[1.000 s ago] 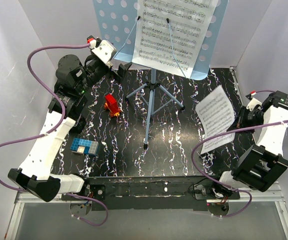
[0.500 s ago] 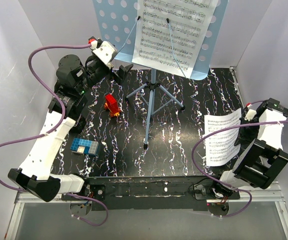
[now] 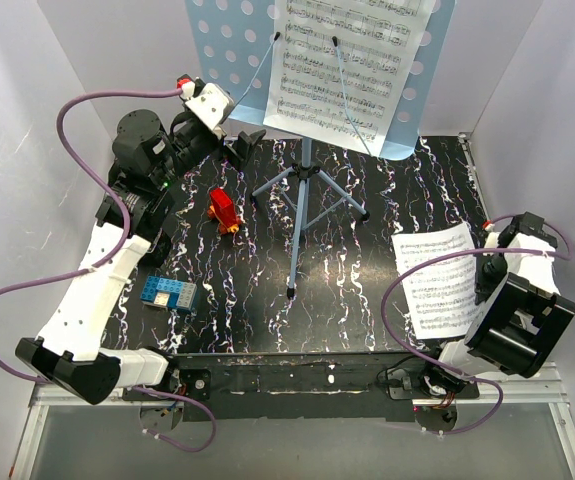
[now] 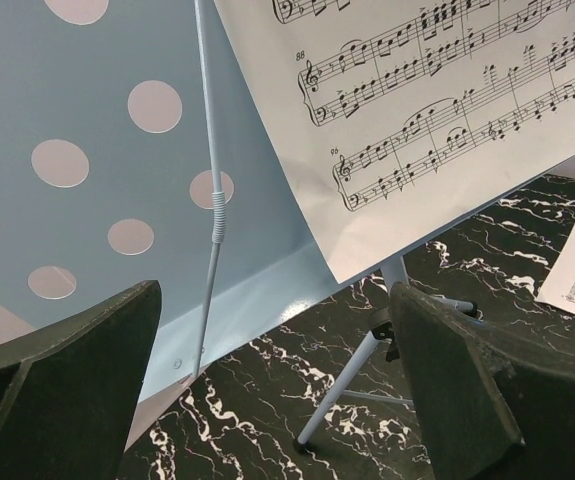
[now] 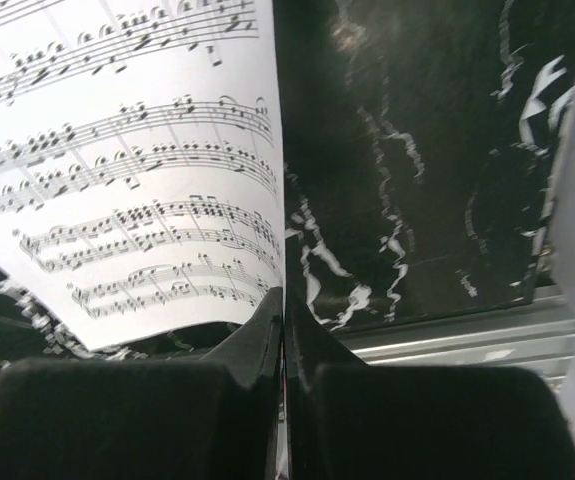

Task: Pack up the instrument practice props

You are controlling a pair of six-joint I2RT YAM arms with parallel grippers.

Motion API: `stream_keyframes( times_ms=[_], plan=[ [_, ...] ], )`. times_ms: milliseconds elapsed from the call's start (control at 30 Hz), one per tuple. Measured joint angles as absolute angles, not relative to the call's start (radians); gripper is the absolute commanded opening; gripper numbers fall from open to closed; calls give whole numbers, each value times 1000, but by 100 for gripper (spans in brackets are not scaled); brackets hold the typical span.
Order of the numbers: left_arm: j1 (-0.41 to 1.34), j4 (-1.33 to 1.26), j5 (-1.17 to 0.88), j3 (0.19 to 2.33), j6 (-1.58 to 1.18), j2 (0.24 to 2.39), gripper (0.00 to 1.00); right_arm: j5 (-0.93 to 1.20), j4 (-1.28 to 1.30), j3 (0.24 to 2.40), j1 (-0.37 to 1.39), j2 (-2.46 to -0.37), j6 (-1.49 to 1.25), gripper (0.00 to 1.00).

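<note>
Right gripper (image 5: 282, 330): my jaws pinching shut on right edge of sheet-music page (image 3: 437, 282). Thin white printed paper, spreading over black marbled table (image 3: 367, 260) at near right, long axis running near-to-far. Farther, centre: music stand (image 3: 307, 172) standing upright, thin pole, tripod legs splaying. Light-blue perforated desk plate (image 4: 97, 110) facing me, carrying second page (image 3: 312, 80). Left gripper (image 4: 272, 330): jaws gaping wide, gripping nothing, near plate's lower edge.

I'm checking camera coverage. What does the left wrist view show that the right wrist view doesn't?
Only the left wrist view: the light-blue music stand with a page on its desk, and the open left gripper. Only the right wrist view: the right gripper shut on the edge of the loose sheet. Both: that loose sheet and the black marbled tabletop.
</note>
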State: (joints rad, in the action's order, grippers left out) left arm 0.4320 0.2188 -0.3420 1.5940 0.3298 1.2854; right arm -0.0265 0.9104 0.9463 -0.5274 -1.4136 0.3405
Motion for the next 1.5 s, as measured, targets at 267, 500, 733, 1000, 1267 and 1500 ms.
stream_keyframes(
  times_ms=[267, 500, 733, 1000, 1267, 1500],
  plan=[
    [432, 226, -342, 1592, 330, 1279, 98, -113, 770, 884, -527, -1413, 353, 9],
    [432, 226, -342, 1592, 330, 1279, 98, -155, 706, 814, -527, -1411, 361, 20],
    [432, 229, -348, 1592, 328, 1279, 98, -207, 630, 755, -527, -1385, 376, 42],
    [432, 228, -356, 1592, 321, 1279, 98, -249, 591, 736, -527, -1374, 392, 74],
    [432, 216, -357, 1578, 316, 1271, 98, -312, 592, 736, -527, -1334, 416, 86],
    [432, 191, -359, 1576, 303, 1262, 98, -288, 780, 841, -488, -1266, 368, 92]
  ],
)
